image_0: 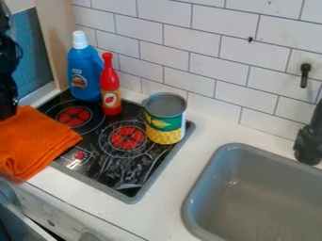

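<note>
The gripper (7,106) is located at the left edge, beside the folded orange cloth (37,141). Contact between them cannot be confirmed, nor can it be told whether the gripper is open or closed. The cloth lies on the left of the table (207,136) and overlaps the cooktop (116,174).

Risk 1: a shallow grip may catch only the top layer, causing the folds to open or slip. Risk 2: excessive descent may press the gripper against the hard surface beneath the thin fabric. Risk 3: the cloth's front corner lies close to the table's front edge; a push in that direction may drag it over. Risk 4: low sideways travel across the cooktop may topple the slender red bottle (110,92), which stands close to the blue bottle (85,75), or strike the can (165,124).
</note>
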### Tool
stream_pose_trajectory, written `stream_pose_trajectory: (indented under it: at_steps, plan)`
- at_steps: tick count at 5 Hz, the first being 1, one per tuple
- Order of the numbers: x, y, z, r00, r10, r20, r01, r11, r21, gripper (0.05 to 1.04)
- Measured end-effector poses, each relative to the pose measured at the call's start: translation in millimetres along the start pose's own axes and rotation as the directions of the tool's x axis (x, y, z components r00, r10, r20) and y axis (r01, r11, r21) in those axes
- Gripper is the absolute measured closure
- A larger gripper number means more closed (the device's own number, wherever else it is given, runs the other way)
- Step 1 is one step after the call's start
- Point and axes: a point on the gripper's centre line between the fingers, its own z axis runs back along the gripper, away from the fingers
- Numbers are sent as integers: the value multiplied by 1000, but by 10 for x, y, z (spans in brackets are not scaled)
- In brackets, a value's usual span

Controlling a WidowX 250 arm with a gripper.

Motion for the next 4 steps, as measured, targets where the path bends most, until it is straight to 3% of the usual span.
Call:
stream_pose_trajectory:
  at_steps: [1, 2, 3, 4]
  plan:
    - [-20, -89, -229, 1000, 19, 13, -19, 1000, 2, 83]
    - [-2, -128, -327, 999, 21, 33, -21, 1000, -1, 83]
    - [-70, -160, -457, 997, 69, 39, -70, 997, 36, 83]
    - [-50, -190, -515, 995, 80, 57, -82, 996, 22, 83]
